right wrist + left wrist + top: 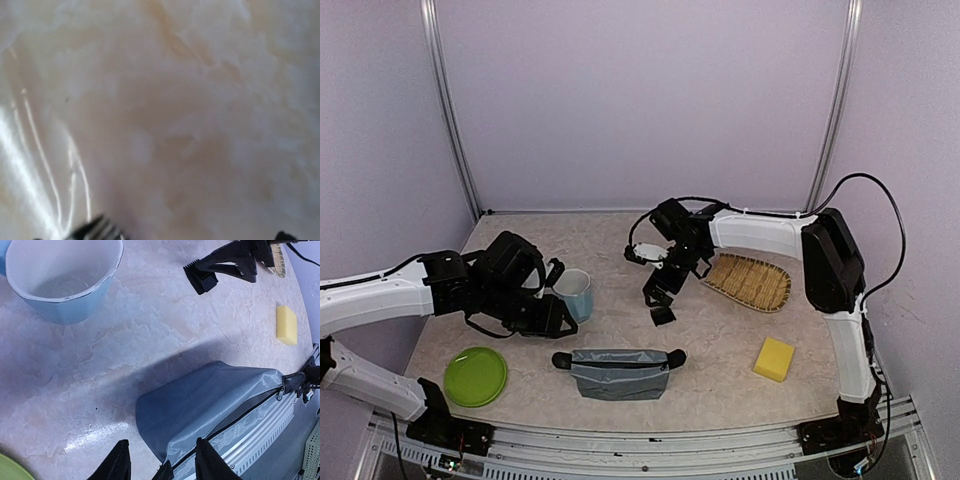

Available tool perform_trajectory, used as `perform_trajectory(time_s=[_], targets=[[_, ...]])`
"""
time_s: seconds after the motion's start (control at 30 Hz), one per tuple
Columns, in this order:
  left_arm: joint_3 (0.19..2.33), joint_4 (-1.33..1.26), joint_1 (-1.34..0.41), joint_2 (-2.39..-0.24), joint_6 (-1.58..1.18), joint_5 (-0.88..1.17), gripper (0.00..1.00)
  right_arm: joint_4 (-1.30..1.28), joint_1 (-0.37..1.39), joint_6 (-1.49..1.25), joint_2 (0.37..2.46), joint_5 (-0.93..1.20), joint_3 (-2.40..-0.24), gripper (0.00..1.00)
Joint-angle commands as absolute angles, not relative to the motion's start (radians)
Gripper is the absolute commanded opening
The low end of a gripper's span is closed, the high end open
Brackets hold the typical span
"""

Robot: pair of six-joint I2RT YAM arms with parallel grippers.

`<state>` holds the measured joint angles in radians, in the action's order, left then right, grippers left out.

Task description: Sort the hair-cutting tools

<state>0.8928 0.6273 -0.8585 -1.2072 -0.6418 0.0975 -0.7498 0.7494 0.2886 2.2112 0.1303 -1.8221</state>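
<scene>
The tiny black block point(662, 316), toothed on one side, lies on the table in the middle; it also shows in the left wrist view point(200, 278). My right gripper point(660, 291) hovers right over it, jaws apart. Its wrist view is blurred, with only a toothed edge point(100, 231) at the bottom left. My left gripper point(162, 466) is open and empty, well above the left end of a grey zip pouch point(210, 405), beside the light-blue cup point(65, 280). No scissors or clipper are in view.
A woven tray point(750, 282) lies at the right behind the right gripper. The yellow sponge point(774, 359) sits at the front right. A green plate point(475, 376) is at the front left. The pouch point(620, 372) lies along the front edge.
</scene>
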Motion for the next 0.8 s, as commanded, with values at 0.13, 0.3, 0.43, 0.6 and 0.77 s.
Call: perform_trajectory(time_s=[0.13, 0.3, 0.43, 0.6, 0.77], targets=[[0.925, 0.619, -0.853, -1.214, -0.628, 0.088, 0.43, -0.74, 0.794, 0.241, 2.277, 0.083, -1.774, 1.0], [0.921, 0.614, -0.853, -1.213, -0.622, 0.088, 0.43, -0.712, 0.781, 0.249, 2.216, 0.028, -1.666, 1.0], [0.912, 0.601, -0.853, -1.216, -0.62, 0.09, 0.43, -0.714, 0.754, 0.25, 2.179, 0.035, -1.608, 1.0], [0.903, 0.59, -0.853, -1.216, -0.621, 0.095, 0.43, -0.707, 0.729, 0.243, 2.153, 0.05, -1.571, 0.95], [0.891, 0.573, -0.853, -1.212, -0.626, 0.103, 0.43, -0.724, 0.721, 0.245, 2.175, 0.127, -1.624, 0.8]])
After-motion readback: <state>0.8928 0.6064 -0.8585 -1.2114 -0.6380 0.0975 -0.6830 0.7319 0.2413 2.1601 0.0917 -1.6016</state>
